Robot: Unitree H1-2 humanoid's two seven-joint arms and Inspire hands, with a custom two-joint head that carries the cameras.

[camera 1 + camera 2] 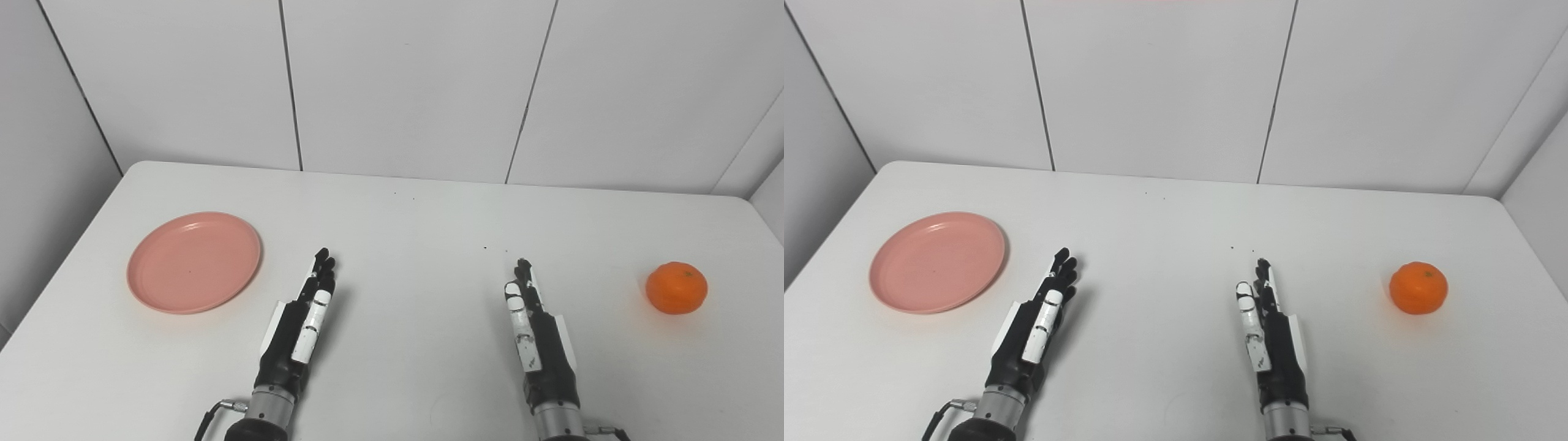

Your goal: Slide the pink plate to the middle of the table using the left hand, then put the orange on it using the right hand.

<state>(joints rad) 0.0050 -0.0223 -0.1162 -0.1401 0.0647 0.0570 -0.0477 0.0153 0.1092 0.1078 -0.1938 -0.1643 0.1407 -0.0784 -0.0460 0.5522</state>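
A round pink plate (193, 261) lies flat on the left part of the white table (404, 220), with nothing on it. An orange (676, 288) rests on the table at the far right. My left hand (299, 327) is held edge-on over the table, fingers straight and pointing away, open and holding nothing; it is to the right of the plate and apart from it. My right hand (534, 331) has the same pose, open and holding nothing, well left of the orange.
White wall panels (404, 86) rise behind the table's far edge. The table's left edge runs close to the plate and its right edge lies near the orange. A few small dark specks (486, 248) dot the tabletop beyond the hands.
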